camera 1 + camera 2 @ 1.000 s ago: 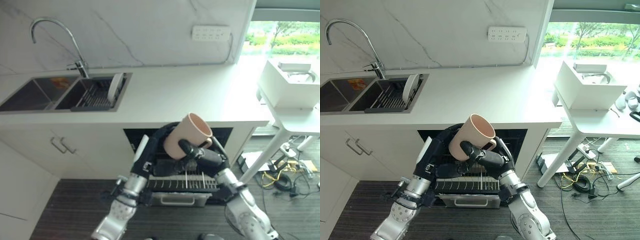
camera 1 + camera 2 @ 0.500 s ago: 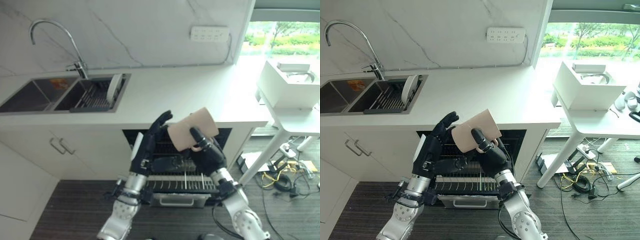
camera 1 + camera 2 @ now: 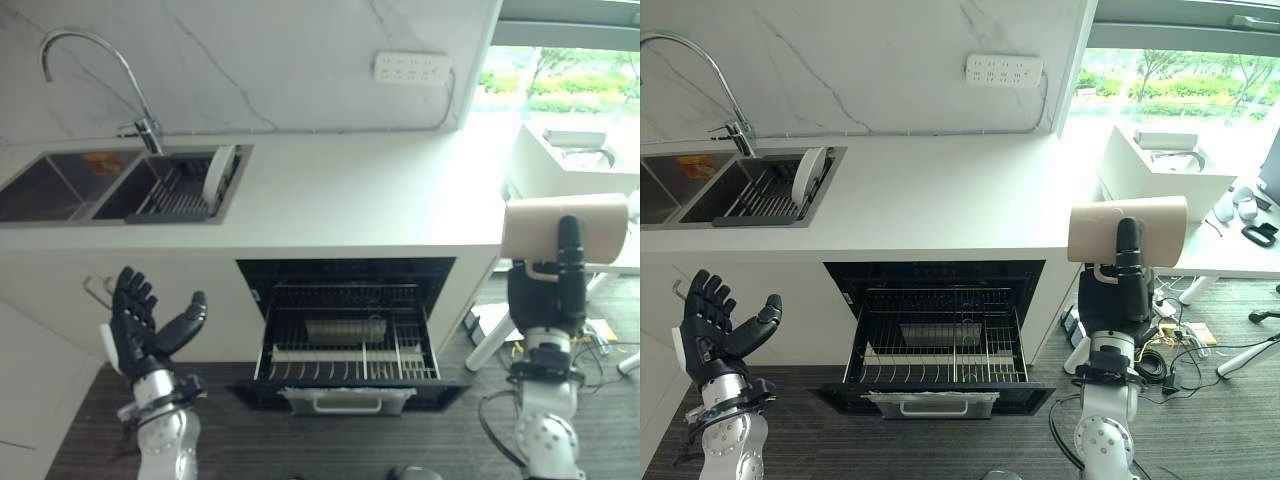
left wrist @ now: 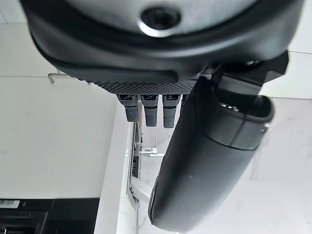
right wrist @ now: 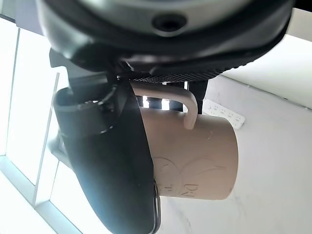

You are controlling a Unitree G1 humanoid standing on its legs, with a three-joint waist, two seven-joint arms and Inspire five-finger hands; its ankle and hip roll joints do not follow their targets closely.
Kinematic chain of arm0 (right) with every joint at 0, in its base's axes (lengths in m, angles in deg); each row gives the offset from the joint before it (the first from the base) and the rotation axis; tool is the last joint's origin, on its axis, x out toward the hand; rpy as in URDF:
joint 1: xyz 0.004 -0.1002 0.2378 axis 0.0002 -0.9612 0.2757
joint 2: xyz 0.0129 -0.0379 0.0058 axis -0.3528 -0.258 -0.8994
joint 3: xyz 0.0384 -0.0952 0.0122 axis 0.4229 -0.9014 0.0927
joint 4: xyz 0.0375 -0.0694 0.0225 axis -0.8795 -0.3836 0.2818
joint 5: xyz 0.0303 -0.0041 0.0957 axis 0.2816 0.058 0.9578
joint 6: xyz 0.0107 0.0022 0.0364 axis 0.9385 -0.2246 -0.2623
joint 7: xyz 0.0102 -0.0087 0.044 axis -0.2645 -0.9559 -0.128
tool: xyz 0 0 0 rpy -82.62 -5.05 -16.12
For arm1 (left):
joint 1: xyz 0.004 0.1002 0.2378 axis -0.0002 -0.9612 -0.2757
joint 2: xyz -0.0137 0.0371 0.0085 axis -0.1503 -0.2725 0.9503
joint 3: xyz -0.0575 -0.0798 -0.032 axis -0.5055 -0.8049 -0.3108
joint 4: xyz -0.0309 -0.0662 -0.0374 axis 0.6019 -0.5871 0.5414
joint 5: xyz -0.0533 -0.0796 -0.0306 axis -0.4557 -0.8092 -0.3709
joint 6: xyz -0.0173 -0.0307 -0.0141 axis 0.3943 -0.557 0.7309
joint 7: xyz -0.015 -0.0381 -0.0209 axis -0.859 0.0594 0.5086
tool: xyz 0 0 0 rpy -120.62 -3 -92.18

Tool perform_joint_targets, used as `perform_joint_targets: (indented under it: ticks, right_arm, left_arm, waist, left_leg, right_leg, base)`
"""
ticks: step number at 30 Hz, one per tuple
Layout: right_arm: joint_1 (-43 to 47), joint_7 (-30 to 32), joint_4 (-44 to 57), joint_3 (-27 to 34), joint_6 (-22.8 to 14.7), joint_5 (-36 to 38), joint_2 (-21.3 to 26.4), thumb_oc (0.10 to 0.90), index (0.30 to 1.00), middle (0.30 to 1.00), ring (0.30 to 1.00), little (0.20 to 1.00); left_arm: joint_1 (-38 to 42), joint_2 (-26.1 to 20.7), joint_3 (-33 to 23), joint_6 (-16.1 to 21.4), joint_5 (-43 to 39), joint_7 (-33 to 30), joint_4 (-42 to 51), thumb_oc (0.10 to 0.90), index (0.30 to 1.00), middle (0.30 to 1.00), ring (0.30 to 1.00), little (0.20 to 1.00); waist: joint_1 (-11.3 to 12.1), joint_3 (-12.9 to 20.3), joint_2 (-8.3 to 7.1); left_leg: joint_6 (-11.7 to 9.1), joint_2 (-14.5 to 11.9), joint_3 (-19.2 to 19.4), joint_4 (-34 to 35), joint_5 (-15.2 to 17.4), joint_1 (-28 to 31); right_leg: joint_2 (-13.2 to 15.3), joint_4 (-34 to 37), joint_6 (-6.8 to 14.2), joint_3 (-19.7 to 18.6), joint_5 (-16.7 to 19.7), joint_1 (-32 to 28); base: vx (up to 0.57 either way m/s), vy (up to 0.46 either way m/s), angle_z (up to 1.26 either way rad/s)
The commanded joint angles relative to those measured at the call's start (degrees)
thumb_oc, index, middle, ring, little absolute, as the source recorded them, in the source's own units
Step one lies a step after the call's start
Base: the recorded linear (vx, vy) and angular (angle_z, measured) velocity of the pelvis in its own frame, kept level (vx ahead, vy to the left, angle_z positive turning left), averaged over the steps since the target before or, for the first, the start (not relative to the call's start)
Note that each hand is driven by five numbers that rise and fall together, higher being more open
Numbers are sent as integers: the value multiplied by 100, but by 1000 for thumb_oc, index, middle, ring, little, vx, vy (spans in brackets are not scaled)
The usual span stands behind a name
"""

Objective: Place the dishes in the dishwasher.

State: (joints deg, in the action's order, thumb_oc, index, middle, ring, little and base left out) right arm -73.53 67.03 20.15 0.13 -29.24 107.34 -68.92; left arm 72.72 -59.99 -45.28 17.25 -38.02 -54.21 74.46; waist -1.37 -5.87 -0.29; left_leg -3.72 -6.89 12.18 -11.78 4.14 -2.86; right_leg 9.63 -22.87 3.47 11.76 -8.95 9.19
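Observation:
A beige mug point(image 3: 563, 226) lies on its side in the air at the right, level with the counter's end, with my right hand point(image 3: 546, 298) shut on it; the thumb crosses its side. In the right wrist view the mug point(image 5: 200, 156) shows its handle by the fingers. My left hand point(image 3: 140, 326) is raised at the lower left, open and holding nothing, in front of the cabinet doors. The dishwasher point(image 3: 350, 335) under the counter stands open, its wire rack point(image 3: 940, 345) pulled out. A white plate point(image 3: 217, 174) stands on edge in the sink rack.
A double sink point(image 3: 105, 187) with a tall tap point(image 3: 95, 65) is at the back left. The white counter point(image 3: 350, 200) runs across the middle. A white table point(image 3: 1200, 235) with a white box point(image 3: 1165, 165) stands on the right, with cables on the floor beneath it.
Both hands have moved apart from the middle: the right hand carried the mug to the right and turned it on its side, the left hand let go and swung to the lower left.

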Motion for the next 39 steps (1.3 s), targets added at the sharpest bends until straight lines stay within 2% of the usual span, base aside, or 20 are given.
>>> perform_joint_targets:
  ticks: [1,3,5,7,8,14,16,19,24,26,29,31,36,39]
  right_arm:
    - [426,-210,572,132,-135,-693,193,400,300,300,300,300]
    - [355,-203,587,93,47,-1289,286,400,300,300,300,300]
    - [236,-299,617,51,277,-1667,394,400,300,300,300,300]
    - [216,-340,623,50,374,-1762,498,400,300,300,300,300]
    - [224,-424,606,42,548,-1855,614,400,300,300,300,300]
    - [303,-655,633,-127,891,-2173,1026,400,300,300,300,300]
    - [341,-675,689,-213,1099,-2410,1183,400,300,300,300,300]
    - [423,-708,673,-295,1191,-2584,1300,400,300,300,300,300]
    - [1017,-565,519,-582,1005,-2889,1683,400,300,300,300,300]
    - [1390,-457,476,-733,895,-2984,1875,400,300,300,300,300]
    - [1567,-442,486,-806,897,-3018,2077,400,300,300,300,300]
    - [1638,-444,487,-819,925,-3057,2168,400,300,300,300,300]
    - [1867,-460,443,-892,1090,-3222,2367,400,300,300,300,300]
    - [2149,-496,359,-984,1218,-3291,2574,400,300,300,300,300]
  left_arm:
    - [401,-588,-171,366,-43,712,701,800,900,900,900,900]
    - [370,-684,-56,190,154,1448,1017,800,900,900,900,900]
    - [344,-868,131,-221,625,2146,1372,800,900,900,900,900]
    - [375,-990,242,-484,815,2423,1496,800,900,900,900,900]
    - [433,-1138,364,-822,969,2760,1580,800,900,900,900,900]
    - [706,-1685,859,-1681,1363,3361,1642,800,900,900,900,900]
    - [829,-1791,1011,-1910,1457,3555,1724,800,900,900,900,900]
    - [992,-1889,1138,-2116,1557,3713,1826,800,900,900,900,900]
    - [1777,-2302,1483,-2431,1617,3689,1932,800,900,900,900,900]
    - [2320,-2628,1594,-2660,1548,3677,1888,800,900,900,900,900]
    - [2575,-2805,1700,-2883,1517,3760,1834,800,900,900,900,900]
    - [2650,-2847,1741,-2903,1526,3888,1793,800,900,900,900,900]
    - [2855,-2895,1950,-3328,1694,4564,1750,800,900,900,900,900]
    - [3166,-3051,2362,-4414,1866,5929,1563,800,900,900,900,900]
  waist:
    - [-18,106,-42]
    - [-14,76,-29]
    - [-23,51,-11]
    - [-33,35,1]
    - [-42,16,17]
    - [-105,-94,74]
    - [-129,-164,87]
    - [-135,-283,91]
    - [-107,-802,44]
    - [-110,-1144,1]
    - [-125,-1289,-11]
    - [-114,-1323,-5]
    - [-94,-1349,3]
    - [-120,-1354,24]
  left_leg:
    - [-54,-153,-165,-541,830,111]
    - [-54,-150,-173,-541,825,102]
    - [-51,-144,-175,-541,813,90]
    - [-46,-140,-174,-541,808,82]
    - [-41,-138,-177,-541,800,75]
    - [-31,-143,-168,-541,773,67]
    - [-37,-156,-163,-541,753,53]
    - [-47,-167,-181,-541,724,-1]
    - [-41,-171,-292,-541,583,-510]
    - [-10,-135,-341,-541,517,-786]
    - [-3,-132,-334,-541,493,-884]
    - [-13,-137,-327,-541,480,-917]
    - [-59,-178,-256,-541,454,-924]
    - [-80,-212,-210,-541,431,-934]
  right_leg:
    - [-33,568,370,-150,-74,-578]
    - [-28,568,377,-147,-67,-576]
    - [-16,568,400,-139,-47,-566]
    - [-14,568,414,-134,-37,-558]
    - [-15,568,428,-132,-31,-554]
    - [-14,568,486,-146,10,-525]
    - [-13,568,503,-168,31,-498]
    - [-10,568,525,-180,71,-439]
    - [-48,568,536,-307,247,62]
    - [-99,568,524,-381,335,324]
    - [-114,568,518,-397,358,424]
    - [-108,568,521,-377,359,444]
    - [-62,568,539,-216,368,448]
    - [-72,568,539,-208,368,461]
  base:
    - [0,0,0]
    - [0,0,0]
    - [0,0,0]
    - [0,0,0]
    - [0,0,0]
    - [0,0,0]
    - [0,0,0]
    - [-15,0,1]
    - [-281,-46,7]
    - [-371,-71,2]
    - [-159,-24,1]
    - [-86,-14,0]
    - [-41,0,0]
    - [-38,5,-2]
